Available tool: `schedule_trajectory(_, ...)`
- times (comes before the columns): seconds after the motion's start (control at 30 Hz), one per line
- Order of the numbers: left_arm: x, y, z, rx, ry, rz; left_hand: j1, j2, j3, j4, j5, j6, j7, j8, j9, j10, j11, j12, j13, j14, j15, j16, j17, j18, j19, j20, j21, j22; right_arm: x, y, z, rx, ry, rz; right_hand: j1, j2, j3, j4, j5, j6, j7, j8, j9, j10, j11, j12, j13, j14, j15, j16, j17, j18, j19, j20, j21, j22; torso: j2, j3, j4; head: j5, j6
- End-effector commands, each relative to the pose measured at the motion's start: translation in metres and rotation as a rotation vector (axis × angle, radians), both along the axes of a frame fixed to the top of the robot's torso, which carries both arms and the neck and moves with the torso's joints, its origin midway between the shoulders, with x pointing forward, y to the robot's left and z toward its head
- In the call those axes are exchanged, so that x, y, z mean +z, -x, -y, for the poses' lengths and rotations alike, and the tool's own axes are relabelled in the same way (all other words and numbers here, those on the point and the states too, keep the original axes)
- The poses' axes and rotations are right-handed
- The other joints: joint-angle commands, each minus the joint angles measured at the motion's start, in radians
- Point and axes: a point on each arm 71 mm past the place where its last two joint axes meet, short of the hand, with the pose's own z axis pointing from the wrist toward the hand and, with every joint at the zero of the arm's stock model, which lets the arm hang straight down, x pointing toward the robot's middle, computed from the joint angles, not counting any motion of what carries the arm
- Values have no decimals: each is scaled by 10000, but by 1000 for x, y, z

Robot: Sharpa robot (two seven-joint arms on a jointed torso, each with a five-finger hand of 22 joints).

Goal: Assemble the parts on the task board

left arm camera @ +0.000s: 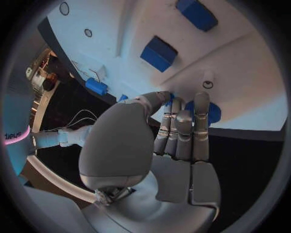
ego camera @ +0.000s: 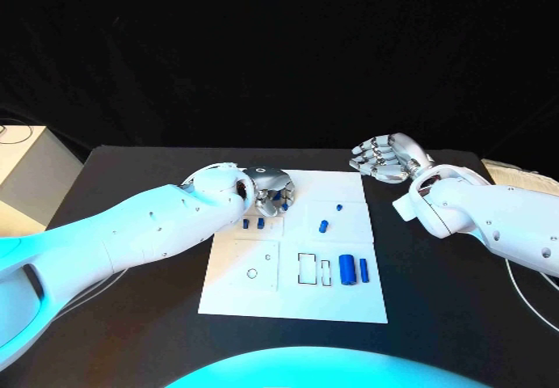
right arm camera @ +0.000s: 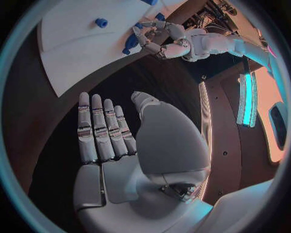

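Note:
The white task board (ego camera: 292, 303) lies in the middle of the black table. My left hand (ego camera: 271, 189) reaches over its far left corner. In the left wrist view the thumb (left arm camera: 154, 99) and fingertips (left arm camera: 182, 104) are still apart around a small blue part (left arm camera: 212, 112) at the board's edge. Two blue blocks (left arm camera: 159, 53) (left arm camera: 197, 13) and a blue peg (left arm camera: 96, 86) stand on the board beyond it. A large blue cylinder (ego camera: 347, 268) and a thin blue bar (ego camera: 364, 271) lie near the board's front right. My right hand (ego camera: 390, 156) hovers off the far right corner, fingers (right arm camera: 103, 126) straight and holding nothing.
Two small blue parts (ego camera: 253, 223) stand side by side on the board's left half, and two more (ego camera: 340, 208) (ego camera: 325, 226) on its right half. Outlined slots (ego camera: 308, 268) and a round hole (ego camera: 252, 274) mark the front. A white box (ego camera: 23, 174) stands at the table's left.

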Motion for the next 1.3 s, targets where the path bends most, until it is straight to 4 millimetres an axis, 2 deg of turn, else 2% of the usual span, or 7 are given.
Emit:
schedule_trajectory(0.03,0,2,2,-159,-9,-154,-87,31,-8,13,-24,81,-9,-67,14,88,12,-63,-11,31,24,67,-13,10,-8,2,43,22,1,0,-2,189,-5,39,83,-34,56,1,44,47,529,-44,-17,44,30,-52,-14,36,-4,-57,-10,134,-44,-9,0,-10,0,3,-5,5,-6)
schedule_trajectory(0.27,0,2,2,-195,47,-179,-100,139,-3,-15,-18,350,2,-77,75,363,2,-230,-68,59,26,128,-45,3,19,25,89,88,0,0,-2,193,-3,31,71,-34,73,5,43,67,528,-38,-21,62,29,-61,-12,53,-5,-60,-46,134,-33,-10,2,-43,1,6,-5,-4,-12)
schedule_trajectory(0.5,-1,1,1,-123,-28,-240,-84,286,117,-139,-21,746,36,-295,236,1115,9,-1176,-375,75,24,194,-216,-5,40,29,161,163,0,0,-2,196,-2,25,71,-34,73,5,43,67,528,-38,-21,62,29,-61,-12,53,-5,-60,-46,134,-33,-10,2,-43,1,6,-6,-2,-9)
schedule_trajectory(0.8,3,2,1,-167,357,106,-63,393,177,-321,-9,1125,64,-462,438,1889,-5,-2014,-491,472,7,354,81,-71,352,9,441,532,0,0,-2,208,-2,15,69,-34,81,4,44,75,527,-35,-22,68,28,-65,-12,60,-6,-61,-59,135,-28,-10,4,-56,2,1,-11,16,20)
schedule_trajectory(1.13,11,9,-4,-237,848,233,-76,377,183,-378,-7,1201,67,-533,492,2059,-4,-2259,-499,572,3,395,152,-90,451,3,523,639,0,0,-1,206,3,13,69,-34,81,4,44,75,527,-35,-22,68,28,-65,-12,60,-6,-61,-59,135,-28,-10,4,-56,0,-9,14,8,48)
schedule_trajectory(1.3,24,10,-12,-140,1089,346,-96,357,174,-384,-11,1200,76,-564,500,2077,5,-2331,-503,570,9,393,130,-88,443,4,517,623,0,0,-1,200,8,13,69,-34,81,4,44,75,527,-35,-22,68,28,-65,-12,60,-6,-61,-59,135,-28,-10,4,-56,-11,-12,15,37,53)
